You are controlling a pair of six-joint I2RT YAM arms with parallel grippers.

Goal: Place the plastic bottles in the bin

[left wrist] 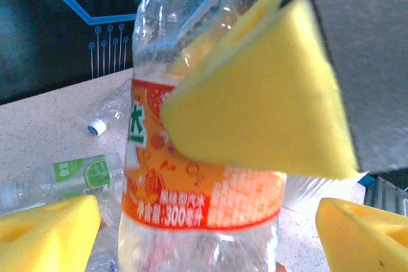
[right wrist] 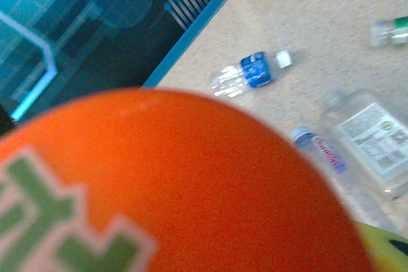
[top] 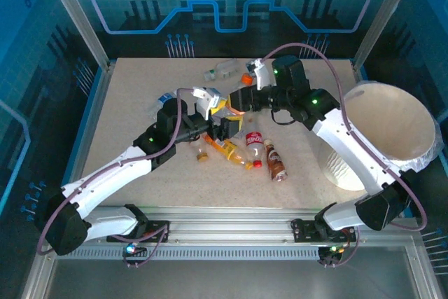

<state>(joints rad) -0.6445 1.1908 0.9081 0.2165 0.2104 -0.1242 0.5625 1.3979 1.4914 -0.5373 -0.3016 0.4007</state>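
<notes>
Bottle [left wrist: 204,202], orange-labelled, aloft over mid-desk [top: 140,103]: hold firm on the label, ease left jaws straight back without brushing it, then swing across to bin [top: 395,120] at right. Clamped in right jaws, one pad [left wrist: 255,100] flat against it. Flanked by left jaws, spread wide, pads [left wrist: 44,237] clear of both sides.

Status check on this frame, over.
Left gripper open, right gripper shut on orange-label bottle. Bottle aloft, not yet in bin. Loose bottles lie beneath.
</notes>
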